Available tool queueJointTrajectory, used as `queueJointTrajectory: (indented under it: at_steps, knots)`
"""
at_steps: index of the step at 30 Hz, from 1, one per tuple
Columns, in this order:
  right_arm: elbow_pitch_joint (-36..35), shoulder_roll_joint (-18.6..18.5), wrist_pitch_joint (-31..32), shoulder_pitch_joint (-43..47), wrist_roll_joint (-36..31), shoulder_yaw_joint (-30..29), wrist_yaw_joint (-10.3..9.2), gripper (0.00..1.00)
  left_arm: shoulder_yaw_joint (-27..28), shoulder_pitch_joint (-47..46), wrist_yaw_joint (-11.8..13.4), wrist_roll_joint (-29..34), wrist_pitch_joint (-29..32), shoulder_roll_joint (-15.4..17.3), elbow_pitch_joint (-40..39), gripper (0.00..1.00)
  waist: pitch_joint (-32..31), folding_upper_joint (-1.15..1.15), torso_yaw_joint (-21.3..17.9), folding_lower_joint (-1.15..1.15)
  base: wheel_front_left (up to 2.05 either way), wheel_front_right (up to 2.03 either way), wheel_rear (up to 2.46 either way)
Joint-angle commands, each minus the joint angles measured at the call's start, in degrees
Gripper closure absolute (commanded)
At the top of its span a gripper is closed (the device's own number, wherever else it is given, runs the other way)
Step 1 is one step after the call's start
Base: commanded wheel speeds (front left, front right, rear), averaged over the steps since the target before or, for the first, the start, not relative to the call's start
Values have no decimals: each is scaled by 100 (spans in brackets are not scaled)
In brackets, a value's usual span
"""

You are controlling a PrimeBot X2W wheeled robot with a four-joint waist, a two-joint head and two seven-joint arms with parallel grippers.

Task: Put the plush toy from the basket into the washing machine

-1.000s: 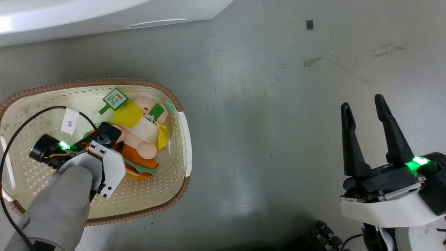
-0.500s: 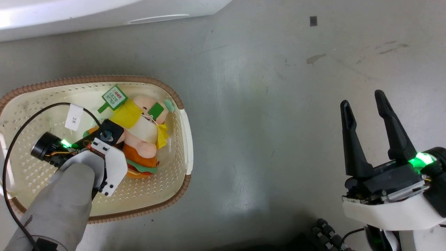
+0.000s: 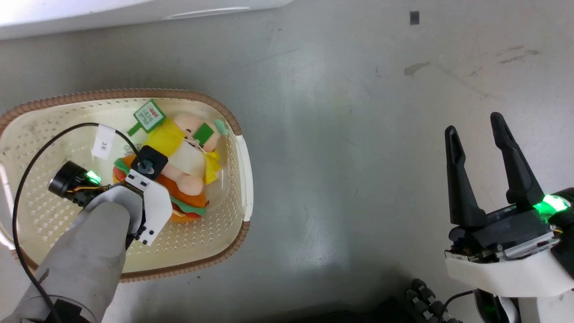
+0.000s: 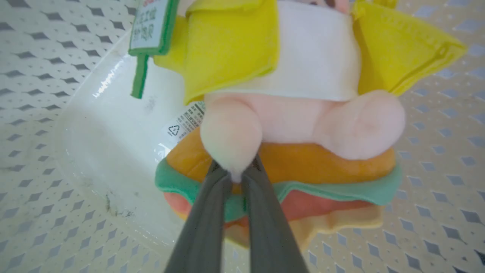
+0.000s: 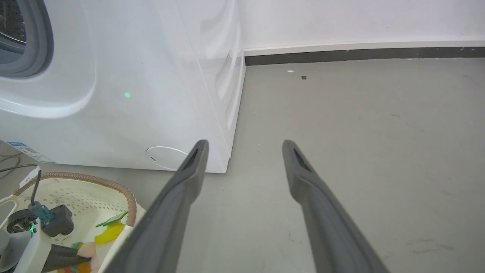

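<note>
The plush toy (image 3: 188,179) lies in the cream basket (image 3: 245,179), orange bun and green, red and yellow layers under a pale pink figure with green tags (image 3: 149,115). In the left wrist view my left gripper (image 4: 237,175) is shut on the pink leg of the plush toy (image 4: 303,125), just above the bun. In the head view its fingers are hidden under the wrist. My right gripper (image 3: 474,124) stands open and empty over the floor at the lower right, far from the basket. The washing machine (image 5: 132,76) stands beyond the basket (image 5: 129,197), its grey door seal (image 5: 34,38) at the upper left.
Grey concrete floor (image 3: 358,134) stretches between the basket and my right gripper (image 5: 245,144). A black cable (image 3: 27,179) loops from my left wrist over the basket. The washer's white front (image 3: 89,13) runs along the top edge. A wall with dark skirting (image 5: 360,55) lies behind.
The camera has shifted, moving the whole picture. Within the basket my left wrist has moved a little right, and more of the burger's layered edge shows at its left.
</note>
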Motion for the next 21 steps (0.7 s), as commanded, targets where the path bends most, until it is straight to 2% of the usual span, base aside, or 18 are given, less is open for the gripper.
queueJointTrajectory:
  at_steps: [1, 9, 21]
  knots:
    - [22, -1, -25, -83, -61, -11, 3, 0, -26, -12, -44, -42, -45, -48, 20, 100, -68, 0, 27, 0, 0, 0, 0]
    - [311, -1, -25, -121, -171, 2, 3, 0, -27, 270, -54, -253, -203, -89, 21, 100, -572, 0, 82, 0, 0, 0, 0]
    - [856, -1, -25, -10, -312, 48, 3, 0, 16, 1057, -9, -550, -552, -258, 22, 100, -1924, 0, 212, 0, 0, 0, 0]
